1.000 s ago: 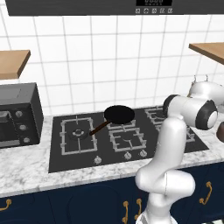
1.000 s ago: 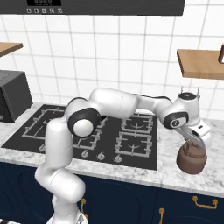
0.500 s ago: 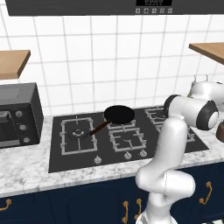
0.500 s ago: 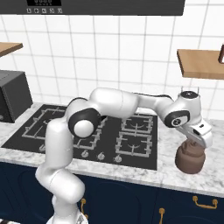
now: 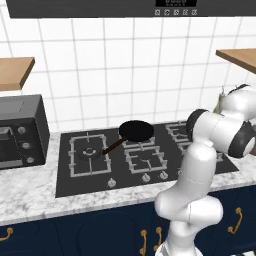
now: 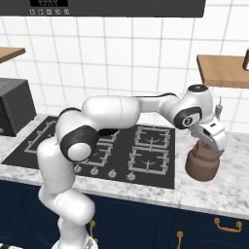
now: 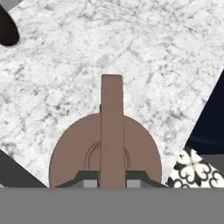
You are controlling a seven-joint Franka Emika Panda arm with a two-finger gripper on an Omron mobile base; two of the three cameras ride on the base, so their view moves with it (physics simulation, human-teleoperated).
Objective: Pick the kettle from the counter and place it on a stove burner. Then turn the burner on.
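The brown-copper kettle (image 6: pixel 203 168) is at the right end of the marbled counter (image 6: pixel 228 189), just right of the black hob. My gripper (image 6: pixel 208 148) reaches down onto its top. In the hand view I look straight down on the kettle (image 7: pixel 70 162). Its flat arched handle (image 7: pixel 112 118) runs up between my two fingers (image 7: pixel 89 179), which press it from both sides, so the gripper (image 7: pixel 112 181) is shut on it. The nearest stove burner (image 6: pixel 148 159) lies to the kettle's left, with silver knobs (image 6: pixel 112 172) along the hob's front.
A black frying pan (image 5: pixel 136 131) with a brown handle sits on the back middle burner. A dark oven box (image 5: pixel 20 130) stands at the counter's left end. A slim bottle (image 6: pixel 220 109) stands behind the kettle, under a wooden shelf (image 6: pixel 223 70). The front burners (image 5: pixel 146 159) are bare.
The hand has come down onto the kettle's handle. In the right base view the kettle now sits a little higher and further left than before.
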